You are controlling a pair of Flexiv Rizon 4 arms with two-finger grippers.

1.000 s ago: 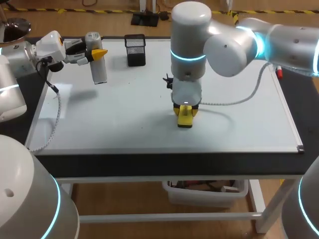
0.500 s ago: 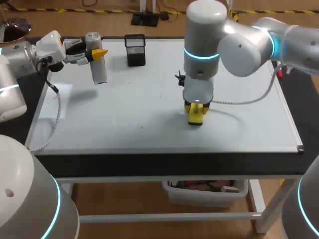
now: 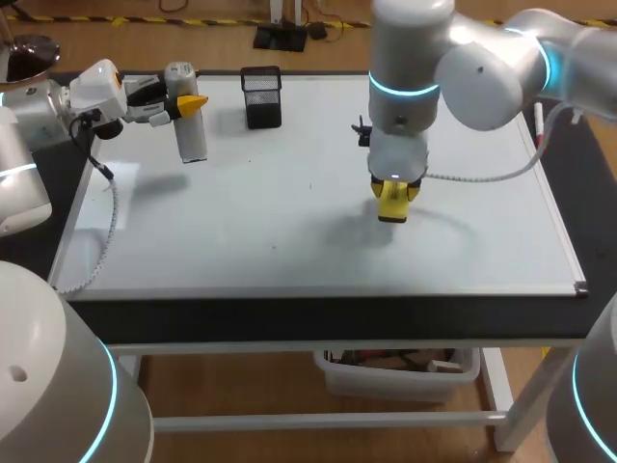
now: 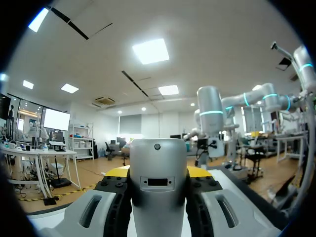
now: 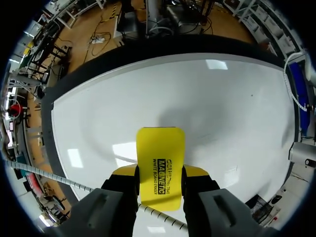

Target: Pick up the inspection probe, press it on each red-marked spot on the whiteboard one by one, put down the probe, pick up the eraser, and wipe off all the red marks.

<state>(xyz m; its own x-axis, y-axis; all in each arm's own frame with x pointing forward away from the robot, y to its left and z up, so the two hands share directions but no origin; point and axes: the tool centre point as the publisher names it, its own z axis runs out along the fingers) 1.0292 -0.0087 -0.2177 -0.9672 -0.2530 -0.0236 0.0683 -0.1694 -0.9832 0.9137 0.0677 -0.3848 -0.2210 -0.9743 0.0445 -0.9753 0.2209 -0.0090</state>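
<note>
Currently, status by view is as follows.

L arm (image 3: pixel 34 121) comes in at the far left corner of the board (image 3: pixel 241 212). L gripper (image 3: pixel 181 99) is clamped on the probe (image 3: pixel 188 130), a grey-white cylinder, gripped near its upper end. Probe stands roughly upright over the board's far left area. I can't tell whether its lower end touches the surface. L wrist view confirms the hold. Probe (image 4: pixel 159 192) sits between both fingers, with the yellow tips (image 4: pixel 116 172) against it from two sides, so L gripper (image 4: pixel 158 173) is closed on it.

R arm (image 3: pixel 482 68) comes in from the far right and reaches to the board's middle, wrist pointing straight down. R gripper (image 3: pixel 391 198) holds the eraser (image 3: pixel 391 204), a yellow block, right of centre. In R wrist view the eraser (image 5: pixel 160 158) is pinched between both fingers of R gripper (image 5: pixel 160 173). It sticks out ahead of the tips toward the board (image 5: pixel 222 98). A shadow lies on the board ahead of the eraser. Contact w/ board can't be told from either view.

Other items:
- Black mesh cup (image 3: pixel 261 96) stands at the board's far edge, near the probe on its right, not touching it.
- White coiled cable (image 3: pixel 108 217) hangs from L arm across the board's left side.
- A few tiny dark specks (image 3: pixel 310 186) sit near board centre, too small to ID.
</note>
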